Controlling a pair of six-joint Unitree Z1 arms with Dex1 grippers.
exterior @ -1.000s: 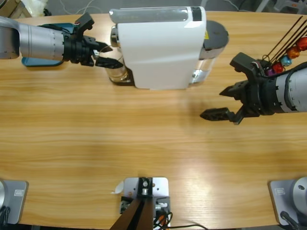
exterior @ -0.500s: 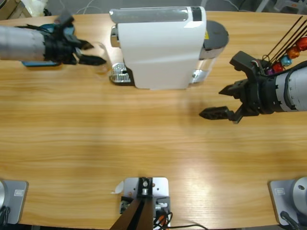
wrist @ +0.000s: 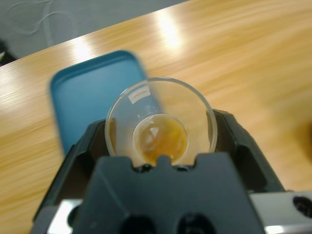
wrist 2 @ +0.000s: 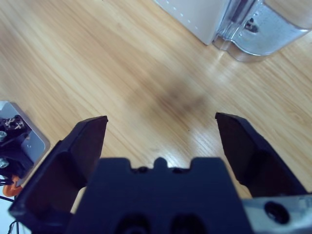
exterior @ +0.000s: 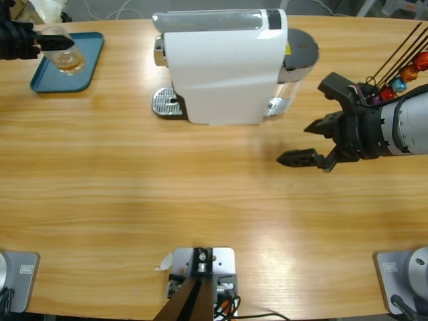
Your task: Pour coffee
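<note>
One glass tumbler (wrist: 161, 126), gripped by the left gripper (exterior: 40, 44) with coffee (wrist: 160, 138) pooling shallowly inside, is hanging over the teal tray (exterior: 87, 63) at ten o'clock on the desk (exterior: 200, 200), needing level, slow lowering, while the right gripper (exterior: 314, 142) is hovering open.

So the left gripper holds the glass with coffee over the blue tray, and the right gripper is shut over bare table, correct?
Not quite: the right gripper is open, jaws spread wide over bare table, as the right wrist view shows. The left gripper does hold the glass of coffee over the blue tray.
</note>
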